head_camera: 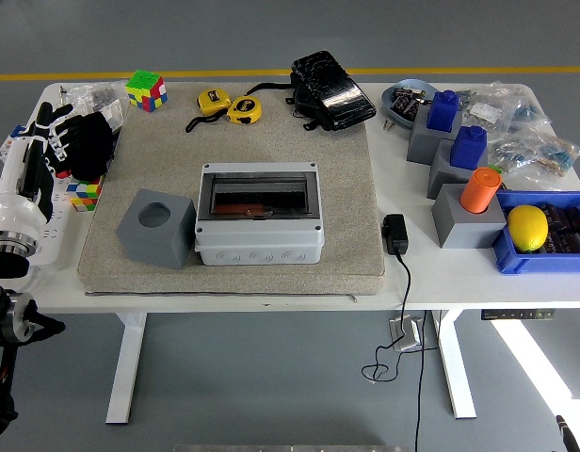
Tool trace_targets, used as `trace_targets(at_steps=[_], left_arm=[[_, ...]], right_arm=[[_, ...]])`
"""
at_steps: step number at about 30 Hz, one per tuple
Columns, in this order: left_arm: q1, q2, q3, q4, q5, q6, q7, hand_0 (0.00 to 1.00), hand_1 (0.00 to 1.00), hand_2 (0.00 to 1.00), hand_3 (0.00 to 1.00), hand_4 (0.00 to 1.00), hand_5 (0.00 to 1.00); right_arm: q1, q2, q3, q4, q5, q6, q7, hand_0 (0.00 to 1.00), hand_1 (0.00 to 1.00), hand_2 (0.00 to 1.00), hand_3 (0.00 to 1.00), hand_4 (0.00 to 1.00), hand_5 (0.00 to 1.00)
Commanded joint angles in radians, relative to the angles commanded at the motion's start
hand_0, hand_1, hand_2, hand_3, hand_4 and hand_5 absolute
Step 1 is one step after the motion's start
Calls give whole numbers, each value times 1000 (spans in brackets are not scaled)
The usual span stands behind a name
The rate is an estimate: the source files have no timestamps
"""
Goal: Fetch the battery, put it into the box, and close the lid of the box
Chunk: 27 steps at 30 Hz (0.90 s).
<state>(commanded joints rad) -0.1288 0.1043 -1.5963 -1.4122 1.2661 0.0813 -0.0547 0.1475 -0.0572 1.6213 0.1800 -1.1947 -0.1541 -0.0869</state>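
Note:
The grey plastic box [259, 240] sits mid-table on a beige mat [346, 188]. Its dark tinted lid [260, 195] lies flat over the top, and something reddish shows through it. An orange cylinder [480, 189] stands in a grey block at the right, and two blue ones [443, 109] stand in blocks behind it. My left hand [83, 141], with black fingers, hovers over the table's left edge, far from the box. It is relaxed and holds nothing. The right arm is out of view but for the tip of its hand.
A grey cube with a round hole [155, 226] touches the box's left side. Two Rubik's cubes [146, 90], yellow tape measures [230, 106], a black pouch [331, 90], a power adapter [395, 234], a lemon [527, 227] in a blue bin and bagged parts surround the mat.

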Motion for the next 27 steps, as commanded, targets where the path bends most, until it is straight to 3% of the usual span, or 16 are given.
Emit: trace_targets(at_steps=[27], left_arm=[[0, 3, 1, -3, -4, 9, -4, 783, 802, 785, 795, 998, 959]], right_arm=[[3, 0, 5, 0, -3, 0, -2, 822, 773, 758, 794, 998, 998]])
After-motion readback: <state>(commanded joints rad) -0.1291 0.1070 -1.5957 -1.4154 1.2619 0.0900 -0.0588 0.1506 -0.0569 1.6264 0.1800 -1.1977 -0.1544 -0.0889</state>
